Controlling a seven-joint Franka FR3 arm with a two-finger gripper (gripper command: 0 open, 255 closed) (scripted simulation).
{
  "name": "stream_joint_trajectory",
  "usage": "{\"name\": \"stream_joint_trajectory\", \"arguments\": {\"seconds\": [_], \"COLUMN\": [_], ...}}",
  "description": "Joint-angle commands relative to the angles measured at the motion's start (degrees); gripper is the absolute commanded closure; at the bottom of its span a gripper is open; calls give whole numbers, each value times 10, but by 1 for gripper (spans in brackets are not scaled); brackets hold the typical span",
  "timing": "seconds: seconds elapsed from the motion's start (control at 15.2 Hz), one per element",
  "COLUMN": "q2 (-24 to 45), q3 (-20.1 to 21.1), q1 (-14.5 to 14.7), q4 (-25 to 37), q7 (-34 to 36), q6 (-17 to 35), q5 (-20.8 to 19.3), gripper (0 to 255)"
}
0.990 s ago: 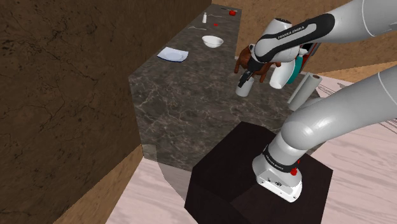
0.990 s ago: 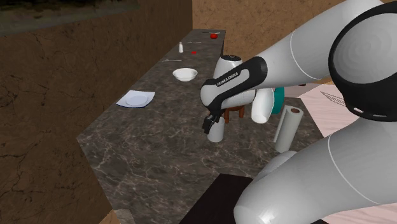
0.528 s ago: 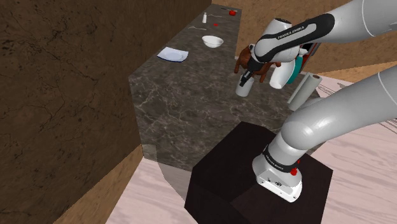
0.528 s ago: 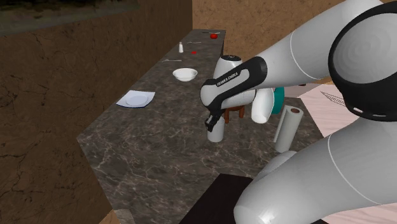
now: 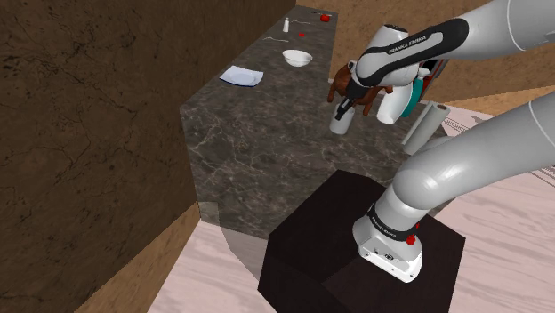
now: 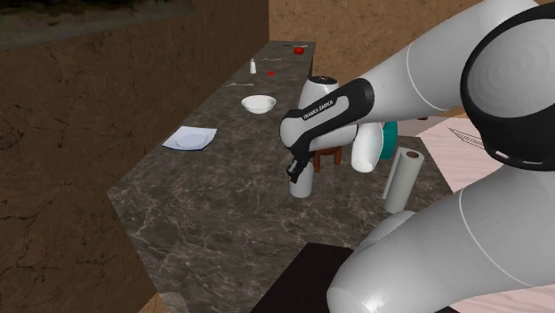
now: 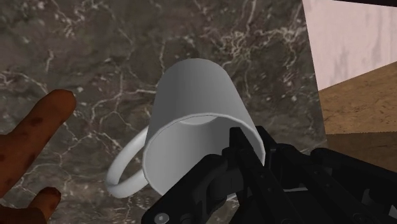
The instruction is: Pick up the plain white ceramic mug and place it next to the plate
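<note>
The plain white mug (image 5: 338, 124) (image 6: 301, 185) stands upright on the dark marble counter (image 5: 267, 151), near its edge on the arm's side. My black gripper (image 5: 343, 108) (image 6: 295, 168) comes down onto it from above. In the wrist view the gripper (image 7: 232, 162) is shut on the mug's (image 7: 191, 108) rim, one finger inside the cup and one outside, opposite the handle. The white plate (image 5: 241, 76) (image 6: 189, 138) lies well away, towards the counter's wall side.
A white bowl (image 5: 297, 59) (image 6: 258, 104) sits beyond the plate. A brown wooden stand (image 5: 339, 85) (image 7: 32, 140) is close beside the mug. A paper roll (image 5: 424, 124) (image 6: 399, 180) stands at the counter's edge. Small items lie at the far end.
The fingers have shut on the mug's rim. The arm and the mug have stayed in place.
</note>
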Motion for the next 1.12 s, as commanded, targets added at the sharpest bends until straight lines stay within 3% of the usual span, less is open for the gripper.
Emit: {"name": "stream_joint_trajectory", "arguments": {"seconds": [0.0, 1.06], "q2": [-10, -82], "q3": [4, 44], "q1": [-3, -11], "q4": [5, 84], "q7": [2, 19], "q6": [-16, -164], "q5": [-2, 1], "gripper": [255, 255]}}
